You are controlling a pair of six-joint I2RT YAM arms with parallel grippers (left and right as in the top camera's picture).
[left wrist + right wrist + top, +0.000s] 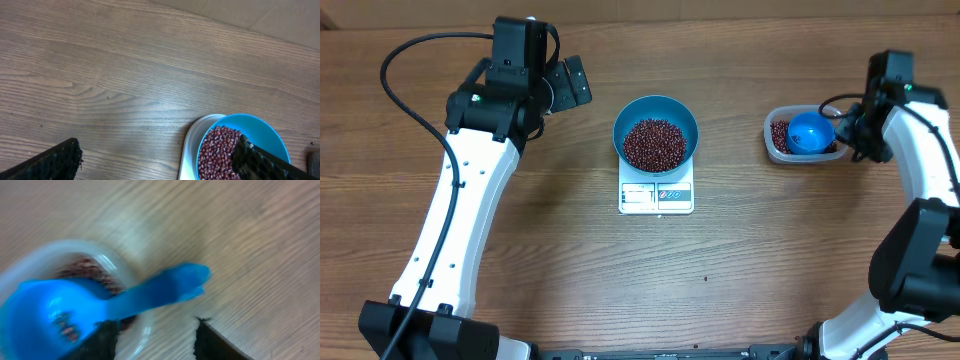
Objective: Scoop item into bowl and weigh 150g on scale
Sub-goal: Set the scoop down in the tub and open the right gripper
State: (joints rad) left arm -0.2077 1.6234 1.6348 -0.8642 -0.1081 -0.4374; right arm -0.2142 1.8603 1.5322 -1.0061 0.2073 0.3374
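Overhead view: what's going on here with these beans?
The round deep blue bowl, holding a heap of small red-brown beans, sits on the flat white square scale. The small blue handled scoop lies in the clear plastic tub of beans on the right; the right gripper is beside its handle with jaws apart, not gripping it. The left gripper hangs open left of the bowl, holding nothing. The scale's reading is too small to tell.

No text or number can be read anywhere. The display (638, 195) along the 6 o'clock edge of the scale (657, 207) is shown too small to be deciphered.
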